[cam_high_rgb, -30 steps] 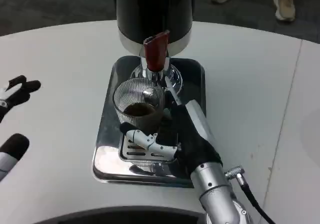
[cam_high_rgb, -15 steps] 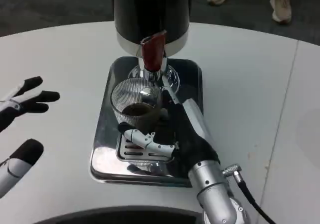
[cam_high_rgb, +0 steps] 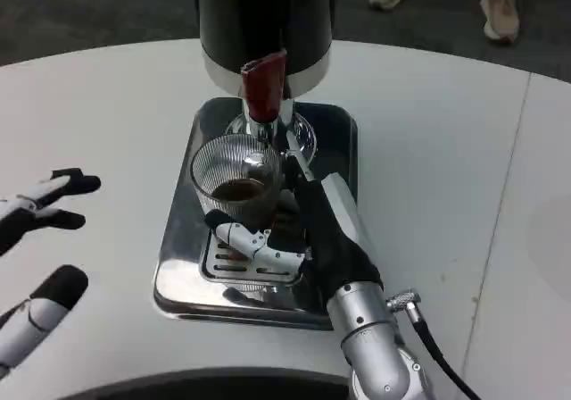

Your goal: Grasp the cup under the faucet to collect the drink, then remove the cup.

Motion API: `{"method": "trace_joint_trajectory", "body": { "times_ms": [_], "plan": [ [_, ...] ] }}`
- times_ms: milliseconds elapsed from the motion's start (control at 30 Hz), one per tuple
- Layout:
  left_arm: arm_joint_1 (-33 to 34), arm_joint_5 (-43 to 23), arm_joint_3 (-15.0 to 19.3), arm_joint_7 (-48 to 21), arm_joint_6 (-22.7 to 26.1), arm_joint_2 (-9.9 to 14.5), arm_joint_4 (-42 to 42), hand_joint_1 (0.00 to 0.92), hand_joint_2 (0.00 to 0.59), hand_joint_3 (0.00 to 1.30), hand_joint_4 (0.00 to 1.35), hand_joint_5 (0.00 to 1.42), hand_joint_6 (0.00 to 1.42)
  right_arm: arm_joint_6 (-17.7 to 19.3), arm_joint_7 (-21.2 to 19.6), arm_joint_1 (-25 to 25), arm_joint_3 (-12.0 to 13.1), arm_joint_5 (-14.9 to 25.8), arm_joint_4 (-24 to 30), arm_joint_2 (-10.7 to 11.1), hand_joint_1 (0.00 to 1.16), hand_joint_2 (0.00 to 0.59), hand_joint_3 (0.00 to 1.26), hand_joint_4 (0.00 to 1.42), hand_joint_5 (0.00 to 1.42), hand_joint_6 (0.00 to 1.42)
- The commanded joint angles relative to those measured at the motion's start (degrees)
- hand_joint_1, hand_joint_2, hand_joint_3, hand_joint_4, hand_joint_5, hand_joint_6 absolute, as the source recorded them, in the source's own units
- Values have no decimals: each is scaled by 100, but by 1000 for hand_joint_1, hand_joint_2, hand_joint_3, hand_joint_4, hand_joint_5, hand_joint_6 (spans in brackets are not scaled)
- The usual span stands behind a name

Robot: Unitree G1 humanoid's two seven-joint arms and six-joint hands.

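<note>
A ribbed clear glass cup (cam_high_rgb: 237,183) with dark drink in its bottom is held above the grated drip tray (cam_high_rgb: 259,208), right below the chrome faucet with its red lever (cam_high_rgb: 263,85). My right hand (cam_high_rgb: 312,230) wraps around the cup from the right and front, its fingers curled against the glass low down. Out at the left edge my left hand (cam_high_rgb: 40,239) hovers over the white table with fingers spread and nothing in it.
The black and silver drink dispenser (cam_high_rgb: 264,20) rises behind the cup on the shiny metal tray. White table (cam_high_rgb: 446,150) spreads to both sides. Two feet in shoes (cam_high_rgb: 500,9) stand on the floor beyond the far edge.
The whole picture has shifted slightly left, so the camera moved. My left hand has come further in from the left edge. My right hand stays around the cup.
</note>
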State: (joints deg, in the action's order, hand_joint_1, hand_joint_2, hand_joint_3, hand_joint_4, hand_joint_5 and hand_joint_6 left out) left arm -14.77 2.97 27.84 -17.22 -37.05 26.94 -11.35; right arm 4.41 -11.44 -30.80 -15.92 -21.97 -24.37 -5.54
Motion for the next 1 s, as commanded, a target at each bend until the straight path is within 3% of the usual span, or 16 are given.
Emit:
{"method": "trace_joint_trajectory", "body": {
  "times_ms": [33,300,467,767,1000],
  "plan": [
    [-157,217,-210,-43,-89,111,172,0,218,220,17,243,103,-206,72,162,-49,10,-205,-39,717,199,0,0,15,174],
    [-227,277,-397,-28,-49,151,346,0,218,226,16,243,111,-352,-323,597,-167,-322,481,-32,740,195,0,42,60,210],
    [-247,284,-511,-5,-91,186,462,0,218,231,16,243,115,-467,-325,851,-169,-359,821,-70,740,195,0,47,62,213],
    [-355,283,-573,21,-106,183,492,0,218,236,21,243,118,-483,-374,821,-140,-355,888,-133,741,195,0,53,73,215],
    [-453,250,-558,58,-97,149,474,0,218,244,25,243,119,-503,-384,554,-130,-318,537,-209,769,188,0,92,95,219]
  ]
}}
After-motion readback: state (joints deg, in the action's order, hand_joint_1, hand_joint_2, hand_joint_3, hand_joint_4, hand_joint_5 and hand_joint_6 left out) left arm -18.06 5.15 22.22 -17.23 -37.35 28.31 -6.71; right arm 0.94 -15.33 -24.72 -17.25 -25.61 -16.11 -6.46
